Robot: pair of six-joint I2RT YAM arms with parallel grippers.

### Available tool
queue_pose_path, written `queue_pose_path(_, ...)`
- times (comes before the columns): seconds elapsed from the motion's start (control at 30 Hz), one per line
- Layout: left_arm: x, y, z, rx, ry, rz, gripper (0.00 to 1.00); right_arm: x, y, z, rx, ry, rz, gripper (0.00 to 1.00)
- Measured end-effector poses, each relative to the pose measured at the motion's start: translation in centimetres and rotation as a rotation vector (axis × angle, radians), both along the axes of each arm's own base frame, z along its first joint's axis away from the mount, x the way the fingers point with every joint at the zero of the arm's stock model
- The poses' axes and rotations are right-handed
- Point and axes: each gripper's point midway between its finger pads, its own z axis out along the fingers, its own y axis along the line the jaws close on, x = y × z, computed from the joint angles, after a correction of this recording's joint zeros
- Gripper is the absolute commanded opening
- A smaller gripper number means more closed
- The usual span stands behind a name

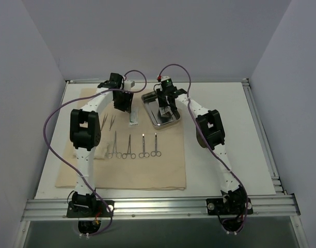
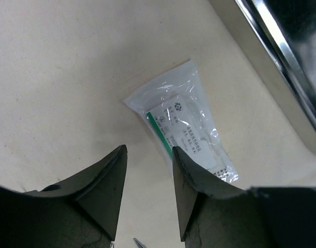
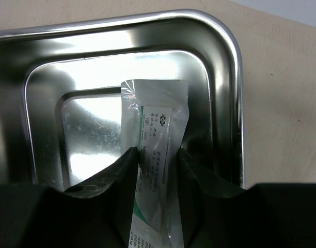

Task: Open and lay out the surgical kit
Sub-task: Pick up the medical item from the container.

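Observation:
The beige cloth wrap [image 1: 147,170] lies spread flat on the table. The steel tray [image 1: 149,101] sits at its far edge. My right gripper [image 1: 164,107] reaches into the tray [image 3: 220,46], its jaws closed on the edges of a clear packet [image 3: 155,119] that stands between the fingers. My left gripper [image 1: 123,103] is open and empty above the cloth, just short of a second clear packet [image 2: 186,124] lying flat left of the tray; that packet also shows in the top view [image 1: 132,119]. Several forceps and scissors [image 1: 136,146] lie in a row mid-cloth. Tweezers [image 1: 108,122] lie beside the left arm.
The tray's rim [image 2: 282,49] runs close to the right of the left gripper. White walls enclose the table on three sides, and a metal rail [image 1: 158,206] runs along its near edge.

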Motion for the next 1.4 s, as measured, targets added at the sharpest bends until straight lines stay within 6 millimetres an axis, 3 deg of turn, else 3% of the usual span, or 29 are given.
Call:
queue_pose_path(0.4,0.1,-1.4,-1.9,-0.029,0.039,-0.026,0.49,0.2,0.0,0.1,0.023,-0.011,-0.011,0.15)
queue_pose_path(0.9,-0.4,-2.9,-1.8,-0.063,0.041,-0.087,0.49,-1.2,-0.4,1.2,0.049,0.008,-0.021,0.05)
queue_pose_path(1.2,-0.4,-3.1,-1.4,-0.072,0.039,-0.082,0.49,-1.6,-0.4,4.0,0.098,-0.027,-0.046,0.00)
queue_pose_path(1.3,-0.4,-3.2,0.1,-0.086,0.020,-0.087,0.49,-1.8,-0.4,6.1,0.141,-0.066,-0.062,0.00)
queue_pose_path(1.4,-0.6,-3.5,3.1,-0.111,-0.022,-0.101,0.52,-2.2,-0.3,8.6,0.207,-0.120,-0.078,0.00)
